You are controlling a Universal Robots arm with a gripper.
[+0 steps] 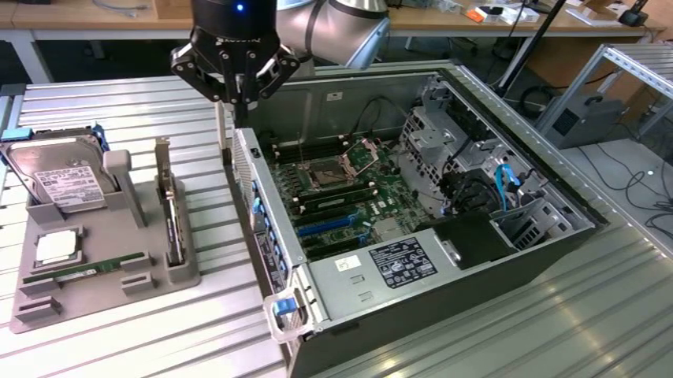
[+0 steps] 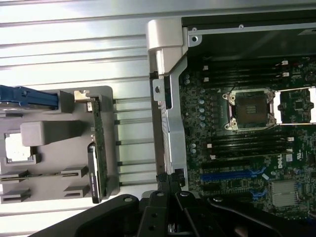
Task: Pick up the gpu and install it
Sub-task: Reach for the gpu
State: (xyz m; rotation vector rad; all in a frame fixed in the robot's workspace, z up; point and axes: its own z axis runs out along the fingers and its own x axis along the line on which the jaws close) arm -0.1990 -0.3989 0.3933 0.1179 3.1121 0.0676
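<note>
Exterior view: the gripper (image 1: 239,106) hung over the far corner of the open computer case (image 1: 244,169), on the exterior view's left side of it. Its fingers were pressed together with nothing between them. The gpu (image 1: 169,206) was not in the case. It stood on edge in a slot of the grey holder tray (image 1: 105,303), left of the case and well apart from the gripper. It read as a thin dark card seen edge-on, with a silver bracket sticking up at its far end. A hard drive (image 1: 63,181), a CPU (image 1: 58,246) and a memory stick (image 1: 84,270) were also on the tray. The motherboard (image 1: 336,197) lay exposed inside the case.

Wrist view: the gpu (image 2: 97,143) sat upright in the tray (image 2: 64,98), showing a green board edge. A black cooler bulged from one face and the silver bracket was at one end. The gripper (image 2: 169,185) had its black fingers closed tip to tip over the case's edge, empty. The motherboard (image 2: 247,163) showed an open CPU socket (image 2: 248,111) and a blue slot (image 2: 232,174).
</note>
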